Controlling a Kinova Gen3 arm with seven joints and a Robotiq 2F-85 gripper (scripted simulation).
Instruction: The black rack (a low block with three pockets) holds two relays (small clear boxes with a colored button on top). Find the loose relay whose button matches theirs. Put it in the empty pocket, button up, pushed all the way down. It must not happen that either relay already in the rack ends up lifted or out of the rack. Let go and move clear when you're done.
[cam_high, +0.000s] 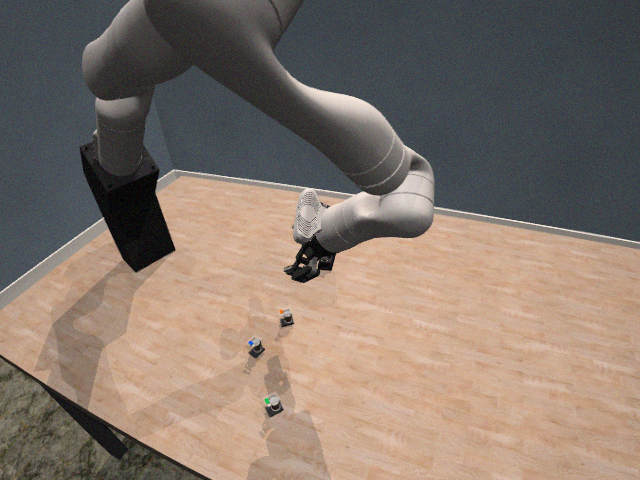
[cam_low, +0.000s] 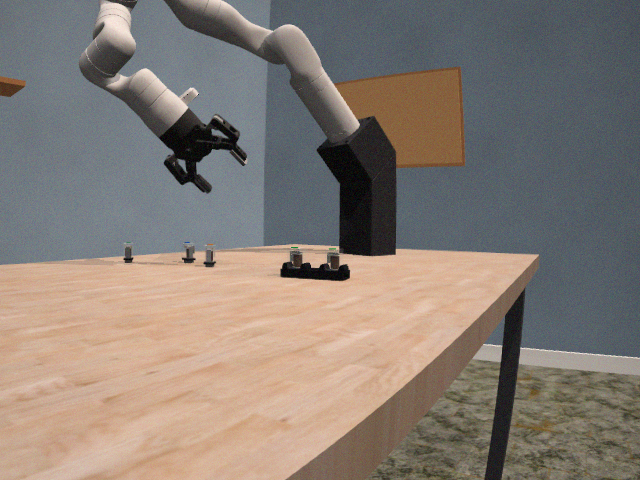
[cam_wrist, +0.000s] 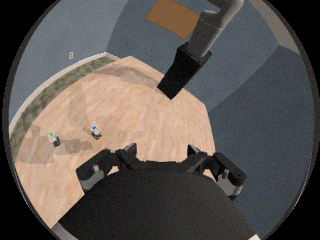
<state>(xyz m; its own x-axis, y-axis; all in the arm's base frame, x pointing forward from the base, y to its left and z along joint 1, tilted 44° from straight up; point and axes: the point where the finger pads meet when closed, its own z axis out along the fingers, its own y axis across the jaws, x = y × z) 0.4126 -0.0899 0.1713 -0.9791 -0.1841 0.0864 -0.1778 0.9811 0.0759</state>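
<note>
The black rack (cam_low: 315, 275) stands on the table in the exterior view, holding two green-buttoned relays, the left one (cam_low: 296, 259) and the right one (cam_low: 333, 260) in the outer pockets. The middle pocket looks empty. I cannot make out the rack in the other views. A loose green-buttoned relay (cam_high: 274, 404) (cam_low: 128, 253) (cam_wrist: 55, 140) stands upright, farthest from the rack. A blue-buttoned relay (cam_high: 256, 347) (cam_low: 189, 252) (cam_wrist: 96, 133) and an orange-buttoned relay (cam_high: 287, 318) (cam_low: 209, 256) also stand upright. My gripper (cam_high: 293, 273) (cam_low: 224, 173) (cam_wrist: 161, 149) is open and empty, tilted, high above the table.
The black arm pedestal (cam_high: 136, 222) (cam_low: 367, 206) (cam_wrist: 181, 72) stands on the table, behind the rack in the exterior view. The table edge (cam_low: 434, 369) runs along the right in that view. The arm's links pass high over the table.
</note>
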